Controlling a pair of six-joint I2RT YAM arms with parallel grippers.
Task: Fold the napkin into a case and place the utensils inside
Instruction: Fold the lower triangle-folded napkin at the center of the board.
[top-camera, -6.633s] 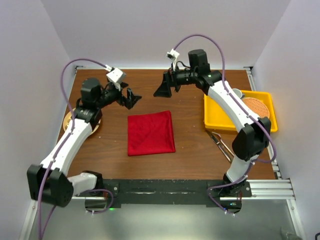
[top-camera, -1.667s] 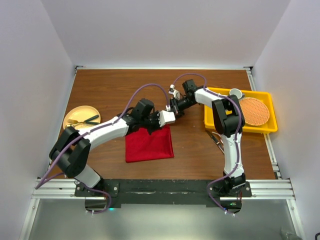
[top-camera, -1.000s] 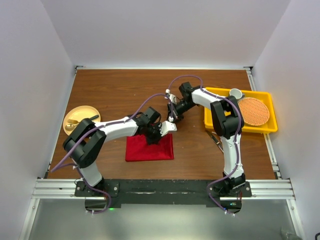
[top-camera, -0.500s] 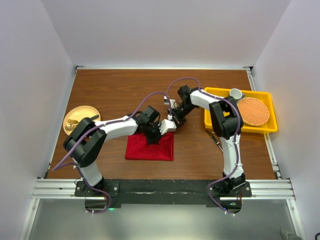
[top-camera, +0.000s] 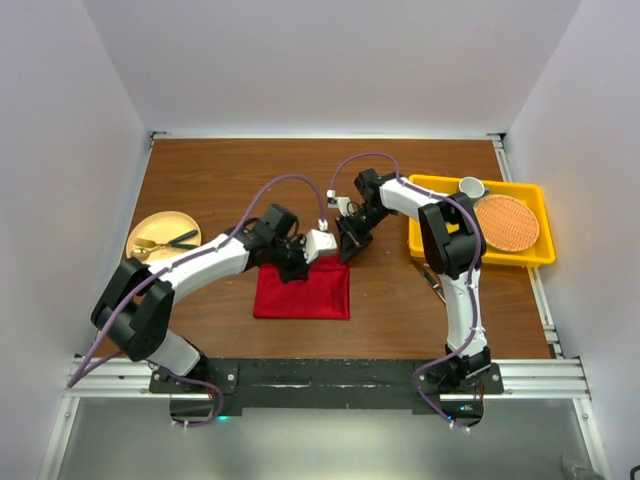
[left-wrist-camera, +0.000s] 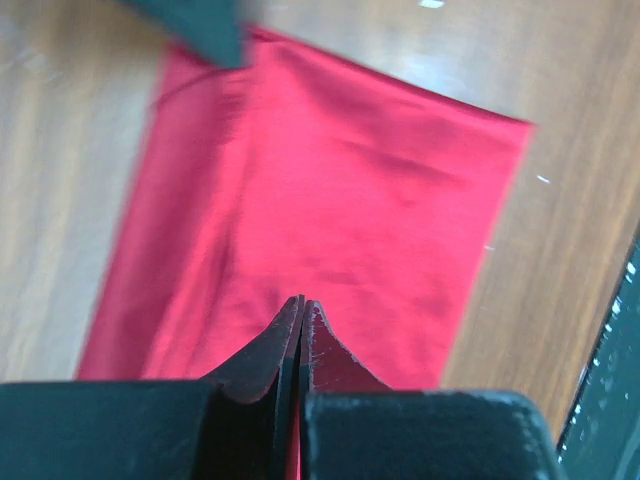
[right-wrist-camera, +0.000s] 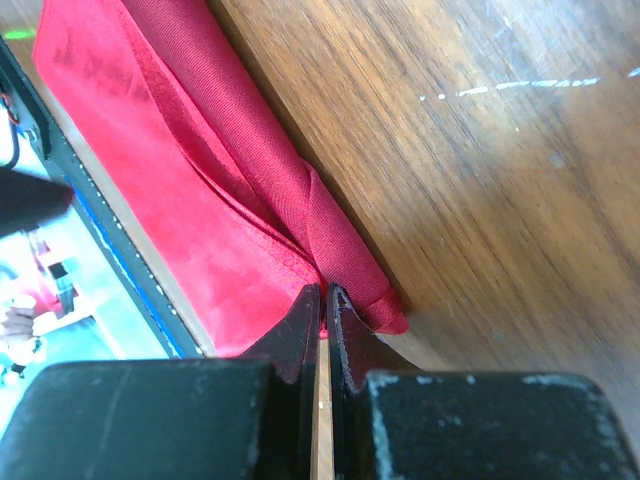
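Note:
The deep-red napkin (top-camera: 302, 292) lies folded on the table in front of both arms. My left gripper (top-camera: 294, 266) is at its far edge, and its jaws (left-wrist-camera: 302, 302) are pressed together above the cloth with nothing between them. At the napkin's far right corner, my right gripper (top-camera: 348, 246) is shut with its tips (right-wrist-camera: 323, 290) pinching the doubled-over fold of the napkin (right-wrist-camera: 300, 210). Slim silver utensils (top-camera: 438, 283) lie on the table below the yellow tray, partly hidden by the right arm. No finished case shows.
A yellow tray (top-camera: 520, 188) at the right holds a round orange woven mat (top-camera: 507, 222) and a white cup (top-camera: 470, 186). A yellow plate (top-camera: 150, 238) with a dark-handled item sits at the left. The black rail (top-camera: 320, 378) runs along the near edge.
Both grippers, now shut, have come down from beyond the napkin's far side to its far edge. The napkin's far edge now lies slightly nearer to me.

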